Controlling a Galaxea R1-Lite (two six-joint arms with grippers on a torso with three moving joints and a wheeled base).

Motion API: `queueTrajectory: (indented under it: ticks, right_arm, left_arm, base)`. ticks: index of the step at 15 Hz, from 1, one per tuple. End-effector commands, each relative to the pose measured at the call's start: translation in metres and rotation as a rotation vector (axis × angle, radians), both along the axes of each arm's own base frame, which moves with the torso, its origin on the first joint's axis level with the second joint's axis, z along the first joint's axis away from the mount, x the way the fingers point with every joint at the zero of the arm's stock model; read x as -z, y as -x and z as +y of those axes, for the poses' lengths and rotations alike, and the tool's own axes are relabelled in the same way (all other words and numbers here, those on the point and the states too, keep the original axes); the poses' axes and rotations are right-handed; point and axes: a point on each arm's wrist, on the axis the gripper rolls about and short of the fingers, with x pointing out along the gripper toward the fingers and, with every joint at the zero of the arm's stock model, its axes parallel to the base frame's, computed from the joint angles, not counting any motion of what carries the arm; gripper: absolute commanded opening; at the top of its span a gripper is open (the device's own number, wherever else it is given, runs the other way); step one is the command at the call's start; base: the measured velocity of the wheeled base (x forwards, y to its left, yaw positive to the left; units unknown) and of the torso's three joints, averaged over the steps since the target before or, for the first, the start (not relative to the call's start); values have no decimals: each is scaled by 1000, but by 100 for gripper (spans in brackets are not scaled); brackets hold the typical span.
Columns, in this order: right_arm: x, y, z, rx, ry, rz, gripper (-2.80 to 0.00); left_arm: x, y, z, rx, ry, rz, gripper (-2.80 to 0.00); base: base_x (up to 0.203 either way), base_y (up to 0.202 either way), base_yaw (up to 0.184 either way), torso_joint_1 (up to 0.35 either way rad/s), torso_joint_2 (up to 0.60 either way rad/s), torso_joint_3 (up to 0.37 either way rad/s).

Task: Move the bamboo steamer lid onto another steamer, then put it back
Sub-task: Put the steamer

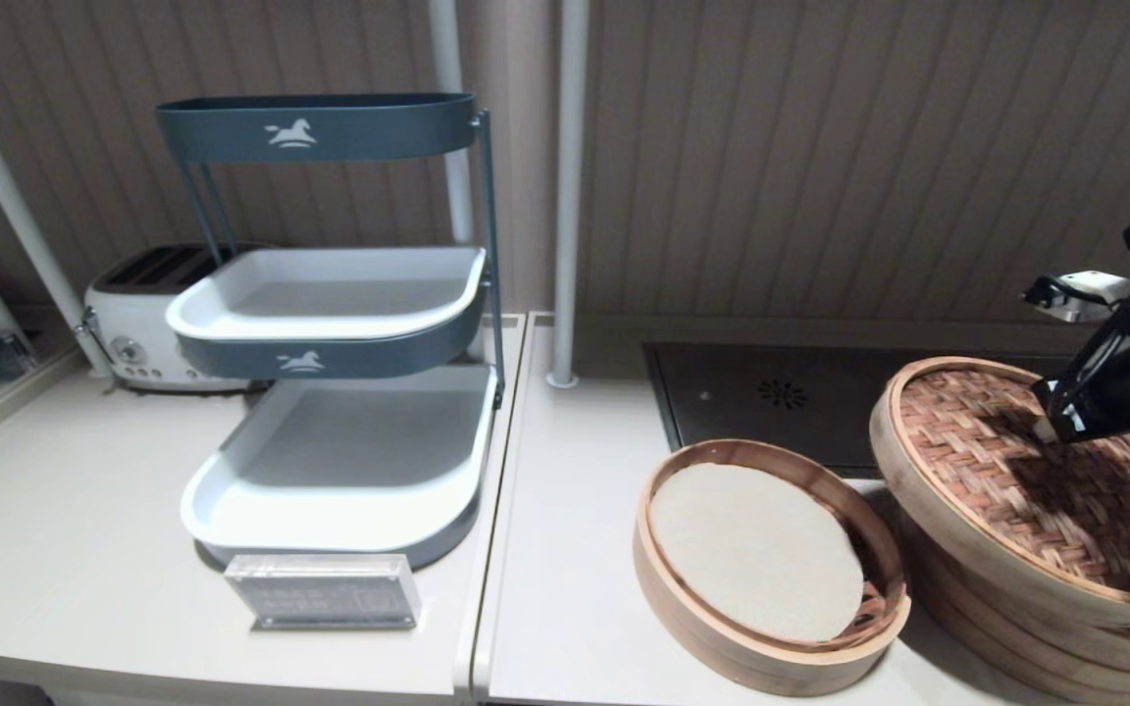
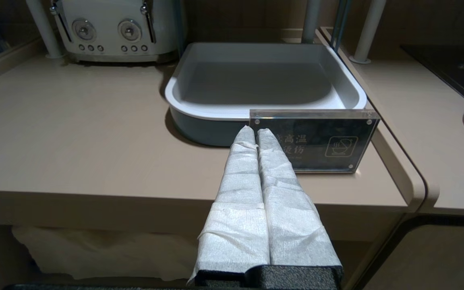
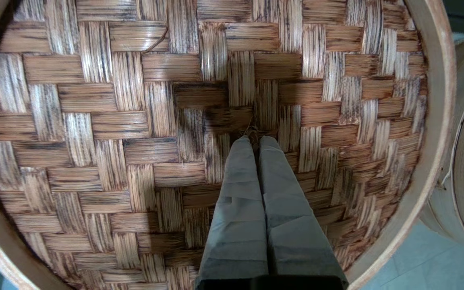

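Note:
The bamboo steamer lid (image 1: 1016, 480), reddish-brown herringbone weave in a pale hoop, sits tilted at the right of the counter, its left edge raised. It lies over another steamer (image 1: 1006, 642), whose pale banded walls show beneath it. My right gripper (image 1: 1048, 428) comes down on the lid's middle. In the right wrist view the right gripper (image 3: 255, 137) is shut on the small central knot (image 3: 251, 130) of the bamboo steamer lid (image 3: 115, 133). My left gripper (image 2: 255, 129) is shut on nothing and hangs before the counter's front edge, out of the head view.
An open steamer basket (image 1: 771, 672) with a pale round liner (image 1: 756, 549) stands left of the lid. A dark hob (image 1: 771, 397) lies behind it. A three-tier tray rack (image 1: 330, 294), a toaster (image 1: 133, 328), an acrylic sign (image 1: 325, 590) and a white pole (image 1: 565, 196) stand further left.

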Motion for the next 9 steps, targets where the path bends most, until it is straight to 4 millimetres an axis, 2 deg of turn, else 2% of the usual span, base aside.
queueTrajectory:
  ticks: [1, 9]
  right_arm:
    - [6, -1, -10, 23, -10, 21, -280]
    - [17, -9, -28, 60, -20, 50, -280]
  left_arm:
    - [8, -2, 0, 0, 0, 25, -280]
    - [8, -2, 0, 0, 0, 25, -280]
  base:
    - [0, 0, 0, 0, 0, 0]
    - [0, 0, 0, 0, 0, 0]
